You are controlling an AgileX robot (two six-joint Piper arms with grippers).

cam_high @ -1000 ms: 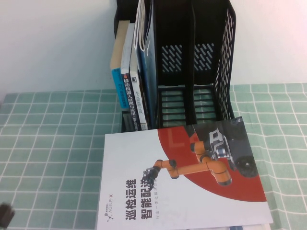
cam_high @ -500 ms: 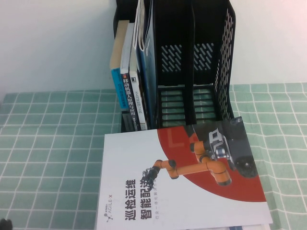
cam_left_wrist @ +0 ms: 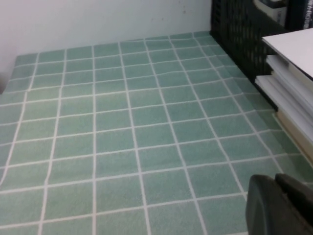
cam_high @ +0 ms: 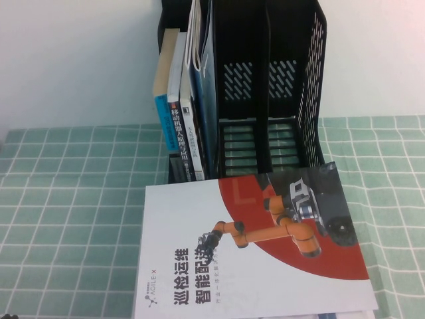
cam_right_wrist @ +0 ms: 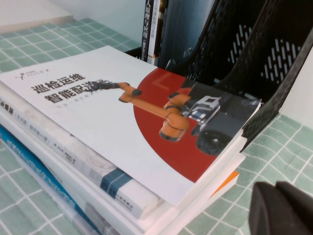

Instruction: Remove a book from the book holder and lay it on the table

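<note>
The book (cam_high: 255, 249) lies flat, cover up, on top of a stack of other books (cam_right_wrist: 88, 171) just in front of the book holder (cam_high: 265, 93), its far edge close to the holder's base, and the stack rests on the table (cam_high: 73, 193). The right gripper (cam_right_wrist: 283, 208) is beside the near corner of this stack, apart from the book, with its fingers together and holding nothing. The left gripper (cam_left_wrist: 279, 205) is low over the bare green cloth, to the left of the book holder and the stack, and its fingers are together.
</note>
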